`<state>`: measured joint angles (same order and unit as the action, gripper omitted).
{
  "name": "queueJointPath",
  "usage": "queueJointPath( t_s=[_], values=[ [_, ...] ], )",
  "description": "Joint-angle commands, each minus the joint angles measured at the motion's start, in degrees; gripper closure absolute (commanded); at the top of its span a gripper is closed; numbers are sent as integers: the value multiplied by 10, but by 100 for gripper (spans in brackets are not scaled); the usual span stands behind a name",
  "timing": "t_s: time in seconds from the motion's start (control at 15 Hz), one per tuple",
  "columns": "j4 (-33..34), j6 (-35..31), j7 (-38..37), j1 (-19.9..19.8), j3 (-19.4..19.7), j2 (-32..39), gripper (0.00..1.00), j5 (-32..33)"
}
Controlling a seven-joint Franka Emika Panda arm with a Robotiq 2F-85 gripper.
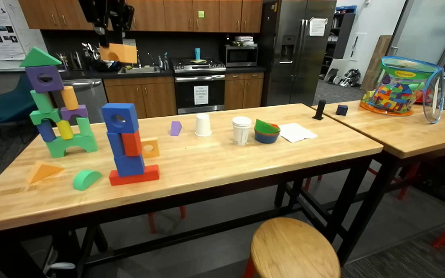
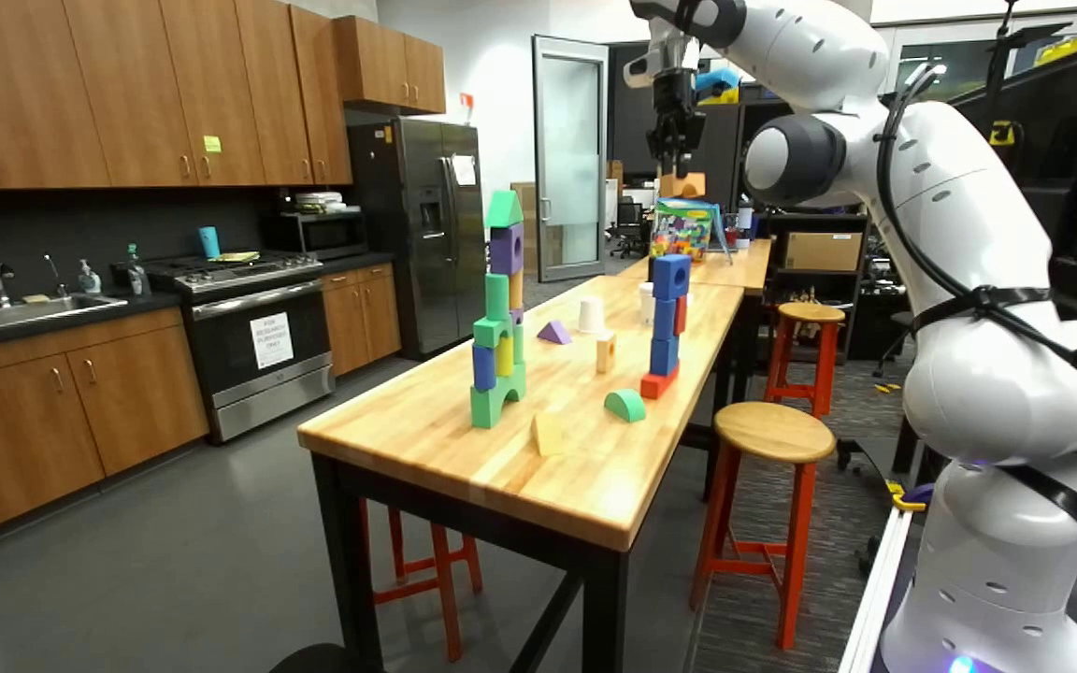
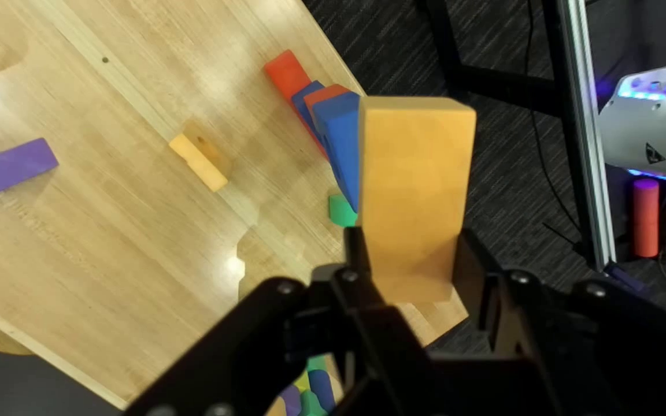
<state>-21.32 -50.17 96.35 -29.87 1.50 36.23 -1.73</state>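
Orange arch block (image 1: pixel 118 53): one, raised above the blue-and-red tower (image 1: pixel 129 146) and apart from it, notch facing down (so it looks in both exterior views).

Gripper (image 3: pixel 408 254): clenched on the arch block, apparently nearer one end than the middle.

Risks, by judgement:
– Grip: the off-centre hold could let the arch block pivot between the fingers on any contact.
– Drop: release at this height could knock away the tower's crown, a blue block with a round hole (image 1: pixel 119 110).
– Sideways push, by block or fingers: the tower, a slim stack on a red plank (image 1: pixel 135 178), could topple onto the orange holed block (image 3: pixel 197 162) or the green half-round block (image 1: pixel 87 180), both near its base.
– Wide swing: the green-and-purple tower (image 2: pixel 498 301), farther from the robot's base than the blue-and-red tower, could lose its green triangular block (image 1: pixel 40 58).

Obscured:
– Alignment of arch block over the tower: uncertain; in the wrist view the block covers part of the stack.
– Fingertips: black, poorly separated in both exterior views.
– Green-and-purple tower: mostly behind the gripper in the wrist view, cut off below.
– Block tub (image 1: pixel 390 68), well beyond the tower: partly masked by the arch block in an exterior view.
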Motion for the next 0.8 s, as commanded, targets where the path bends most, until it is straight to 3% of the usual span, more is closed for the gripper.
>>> queueJointPath(
  t_s=[0.0,0.33,0.4,0.73],
  values=[
    [3,2,0,1,4,2,60,-3],
    [3,2,0,1,4,2,60,-3],
    [3,2,0,1,4,2,85,-3],
    [9,6,3,1,3,13,85,-3]
  ],
)
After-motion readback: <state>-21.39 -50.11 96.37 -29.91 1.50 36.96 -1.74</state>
